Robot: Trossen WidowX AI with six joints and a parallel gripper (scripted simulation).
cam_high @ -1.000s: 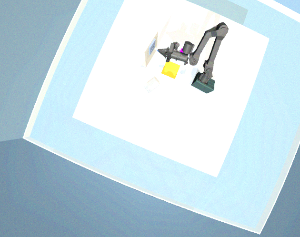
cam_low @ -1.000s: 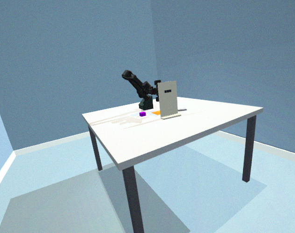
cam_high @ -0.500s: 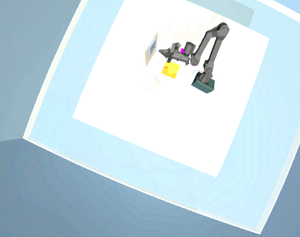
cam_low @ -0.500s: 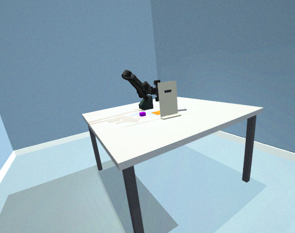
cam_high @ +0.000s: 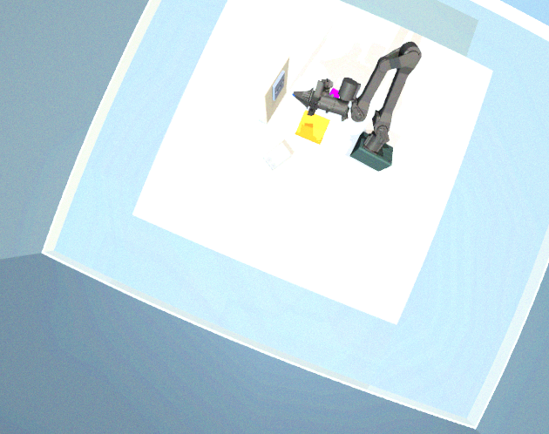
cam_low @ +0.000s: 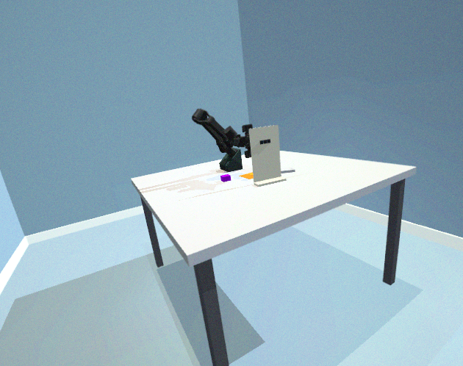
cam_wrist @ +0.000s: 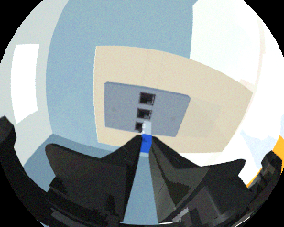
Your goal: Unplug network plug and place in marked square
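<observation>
- fingers (cam_high: 295, 95) clamped on the blue plug (cam_high: 293, 94) (cam_wrist: 146, 143), gripped from both sides; its clear front end pokes out ahead of the tips.
- upright panel (cam_high: 268, 106) (cam_low: 265, 161) (cam_wrist: 114, 69) stands ahead of the fingers. top view shows a gap between tips and panel, so plug looks out of its socket.
- grey-blue socket plate (cam_high: 274, 93) (cam_wrist: 121, 107) on the panel shows three dark openings in wrist view, the lowest partly behind the plug's front end.
- orange-yellow square (cam_high: 321, 124) (cam_low: 245, 176) (cam_wrist: 280, 148), presumably the marked one, lies on the bench (cam_high: 265, 233) (cam_low: 208, 220), below and off to one side of the fingers, near.
- purple block (cam_high: 334, 92) (cam_low: 225, 178) sits on the bench behind the fingertips, not part of the job.
- step in hand, my guess: carry plug clear, then over to the square.
- do it well: finish backing off straight before swinging sideways, keep the squeeze steady, no twist — plug is small and could pivot.
- then lower over the square's middle, open only once plug rests, back away without dragging it — keep arm off the block.
</observation>
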